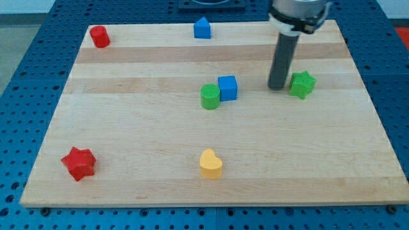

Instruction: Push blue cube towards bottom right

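Note:
The blue cube [227, 87] sits near the middle of the wooden board [147, 134], touching a green cylinder [210, 96] on its lower left. My tip [277, 87] rests on the board to the right of the blue cube, with a clear gap between them. The tip stands close beside a green star block [302, 84] on its right.
A red cylinder [99, 36] is at the top left. A blue house-shaped block [202, 29] is at the top centre. A red star block [78, 163] is at the bottom left. A yellow heart-shaped block [211, 164] is at the bottom centre.

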